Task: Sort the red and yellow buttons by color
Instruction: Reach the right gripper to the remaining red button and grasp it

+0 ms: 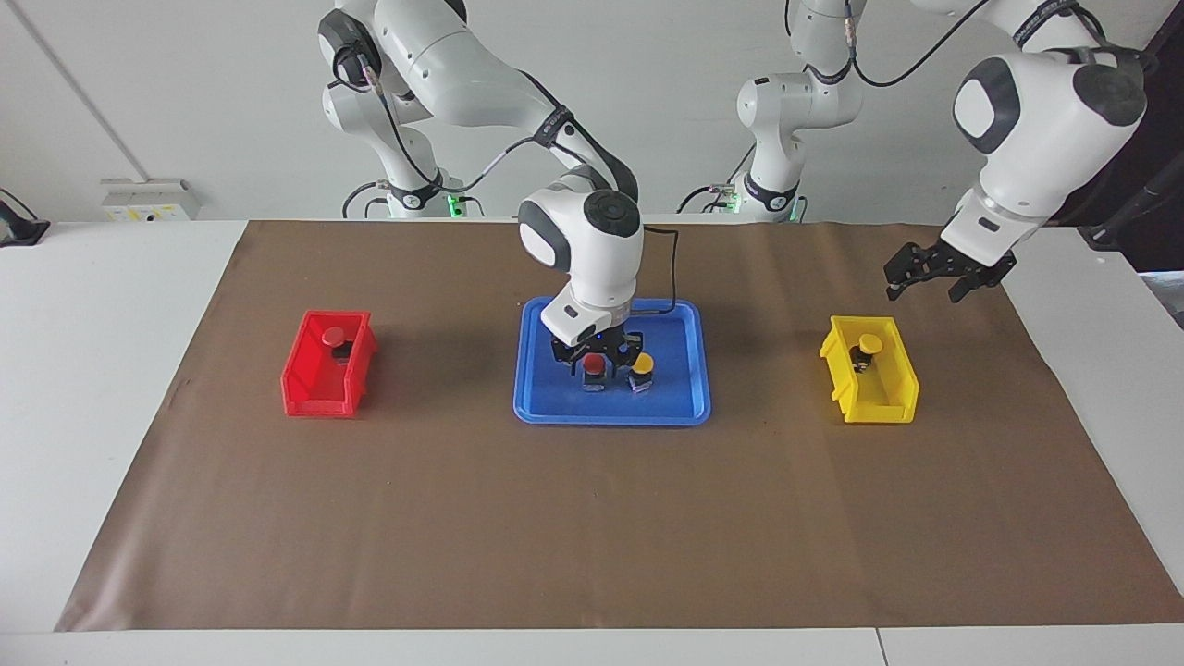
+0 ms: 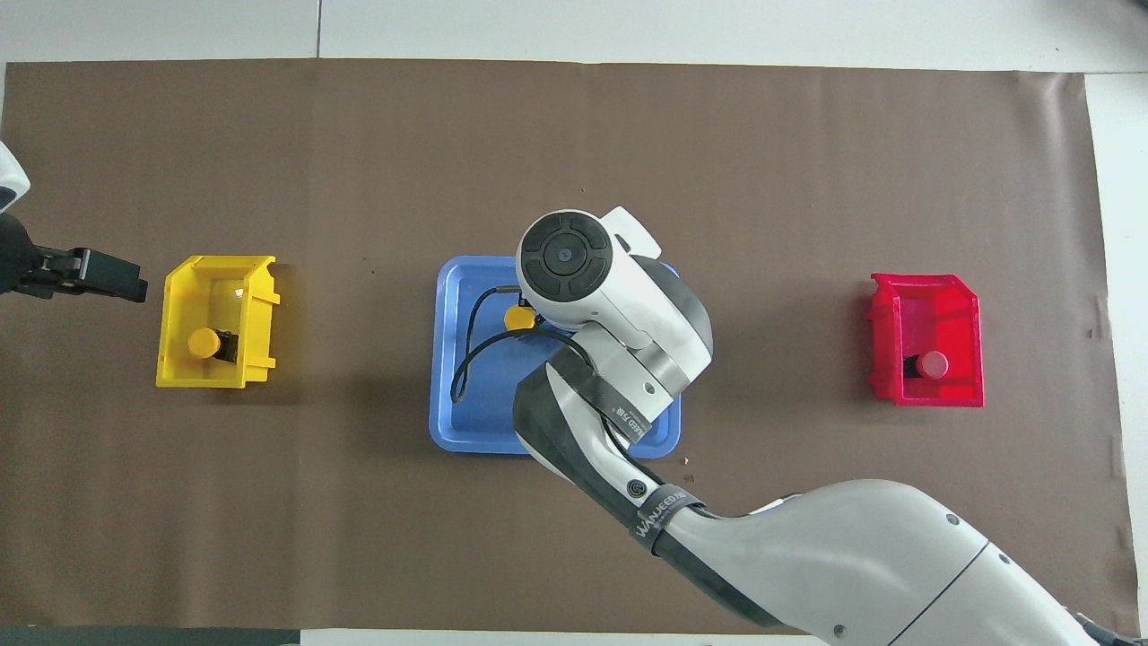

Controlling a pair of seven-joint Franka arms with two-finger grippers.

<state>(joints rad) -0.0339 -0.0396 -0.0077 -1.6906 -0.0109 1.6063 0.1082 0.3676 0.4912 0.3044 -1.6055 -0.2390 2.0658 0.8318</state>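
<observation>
A red button [image 1: 595,363] and a yellow button [image 1: 643,363] stand side by side on the blue tray [image 1: 666,398] at the table's middle. My right gripper [image 1: 597,356] is lowered right over the red button, which the arm hides in the overhead view. There only the tray's yellow button [image 2: 518,318] shows. A second red button [image 1: 333,339] lies in the red bin [image 1: 319,393]. A second yellow button [image 1: 868,345] lies in the yellow bin [image 1: 879,407]. My left gripper [image 1: 943,277] hangs open and empty in the air beside the yellow bin.
The red bin [image 2: 933,395] sits toward the right arm's end of the table. The yellow bin [image 2: 175,314] sits toward the left arm's end. A brown mat [image 1: 592,518] covers the table, with white tabletop around it.
</observation>
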